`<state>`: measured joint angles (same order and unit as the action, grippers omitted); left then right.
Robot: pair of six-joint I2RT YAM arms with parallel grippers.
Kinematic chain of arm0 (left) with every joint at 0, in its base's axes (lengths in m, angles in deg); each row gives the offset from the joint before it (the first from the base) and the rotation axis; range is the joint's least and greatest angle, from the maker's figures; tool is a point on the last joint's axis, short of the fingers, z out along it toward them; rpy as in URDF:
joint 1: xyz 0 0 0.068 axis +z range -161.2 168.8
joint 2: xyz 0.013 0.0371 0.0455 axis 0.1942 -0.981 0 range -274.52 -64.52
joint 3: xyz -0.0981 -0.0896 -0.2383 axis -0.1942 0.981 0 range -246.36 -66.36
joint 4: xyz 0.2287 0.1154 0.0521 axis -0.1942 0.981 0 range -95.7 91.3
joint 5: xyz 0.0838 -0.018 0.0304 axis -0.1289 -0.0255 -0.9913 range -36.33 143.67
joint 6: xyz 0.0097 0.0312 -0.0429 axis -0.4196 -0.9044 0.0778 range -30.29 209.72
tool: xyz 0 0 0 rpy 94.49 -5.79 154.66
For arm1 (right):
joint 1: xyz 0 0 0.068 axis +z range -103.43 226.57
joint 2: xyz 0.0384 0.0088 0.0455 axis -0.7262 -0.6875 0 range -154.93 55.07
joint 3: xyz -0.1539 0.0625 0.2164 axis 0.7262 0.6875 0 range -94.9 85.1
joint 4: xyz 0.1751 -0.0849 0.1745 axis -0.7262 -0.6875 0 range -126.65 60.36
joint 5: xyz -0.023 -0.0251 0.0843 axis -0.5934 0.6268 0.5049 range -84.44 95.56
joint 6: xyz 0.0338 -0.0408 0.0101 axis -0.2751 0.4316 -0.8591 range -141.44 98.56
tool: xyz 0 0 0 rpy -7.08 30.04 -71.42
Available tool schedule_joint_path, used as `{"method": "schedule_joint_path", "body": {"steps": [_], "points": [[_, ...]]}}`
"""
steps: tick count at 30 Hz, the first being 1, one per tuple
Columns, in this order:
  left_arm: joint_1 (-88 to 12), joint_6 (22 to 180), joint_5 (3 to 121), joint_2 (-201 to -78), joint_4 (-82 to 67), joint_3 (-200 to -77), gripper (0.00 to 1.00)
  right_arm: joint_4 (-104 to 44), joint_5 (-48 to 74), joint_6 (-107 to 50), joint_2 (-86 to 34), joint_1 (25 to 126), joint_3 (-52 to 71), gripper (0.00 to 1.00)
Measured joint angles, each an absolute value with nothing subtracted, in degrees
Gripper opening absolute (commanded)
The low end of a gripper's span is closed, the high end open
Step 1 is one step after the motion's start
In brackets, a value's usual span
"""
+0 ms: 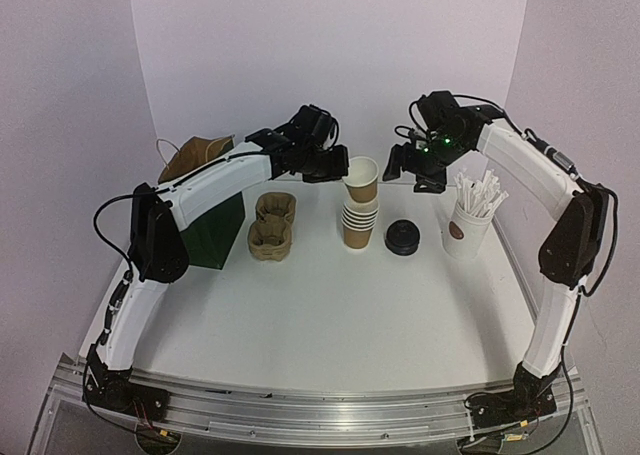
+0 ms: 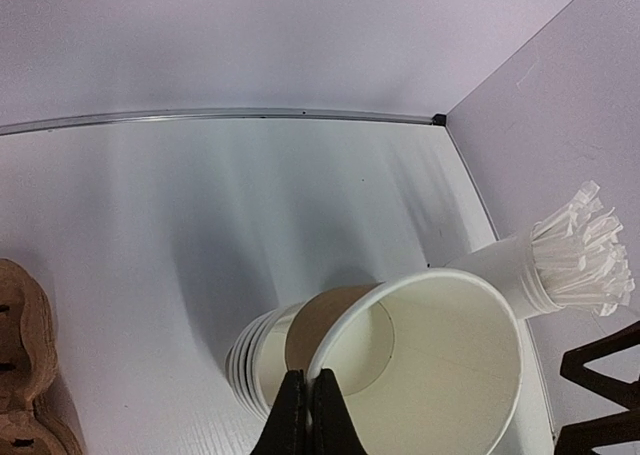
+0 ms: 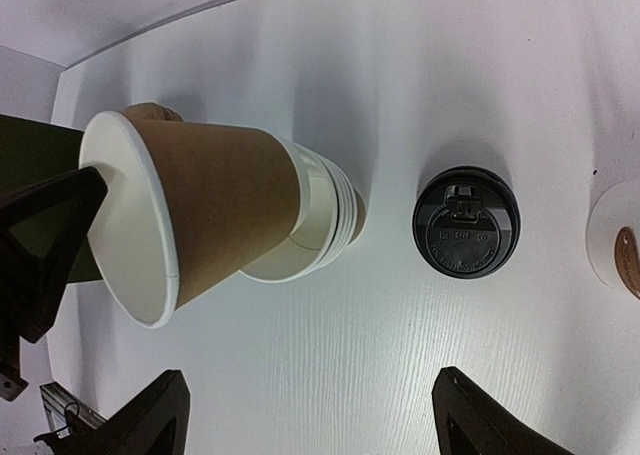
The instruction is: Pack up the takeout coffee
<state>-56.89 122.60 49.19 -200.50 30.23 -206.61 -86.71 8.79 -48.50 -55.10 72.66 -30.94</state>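
Small brown kraft paper cup with white inner rim: pinched at its rim by the left end effector, tilted atop the stack of matching cups; step judged separation, next a clean lift, right end effector gaping wide above the round black domed plastic lid on the white table.

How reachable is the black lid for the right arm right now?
Likely yes: the right end effector is open, and the black lid lies bare nearby, apart from the cup stack.
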Motion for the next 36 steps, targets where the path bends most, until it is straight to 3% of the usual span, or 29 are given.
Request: {"method": "schedule_joint_path", "body": {"steps": [5,17,27,36], "points": [[-56.89,122.71,49.72,-196.69,30.31,-205.37,0.0,-86.72,8.6,-48.29,-55.1,72.66,-31.48,0.85],[-64.5,120.9,49.48,-175.91,33.93,-184.09,0.0,-86.94,4.05,-44.99,-49.76,72.66,-25.94,0.89],[-69.78,123.23,52.51,-176.62,31.36,-164.21,0.0,-91.44,2.13,-41.16,-50.65,72.22,-24.23,0.91],[-70.62,124.74,50.16,-177.36,26.53,-157.43,0.0,-92.95,1.82,-40.53,-60.65,72.09,-27.86,0.86]]}}
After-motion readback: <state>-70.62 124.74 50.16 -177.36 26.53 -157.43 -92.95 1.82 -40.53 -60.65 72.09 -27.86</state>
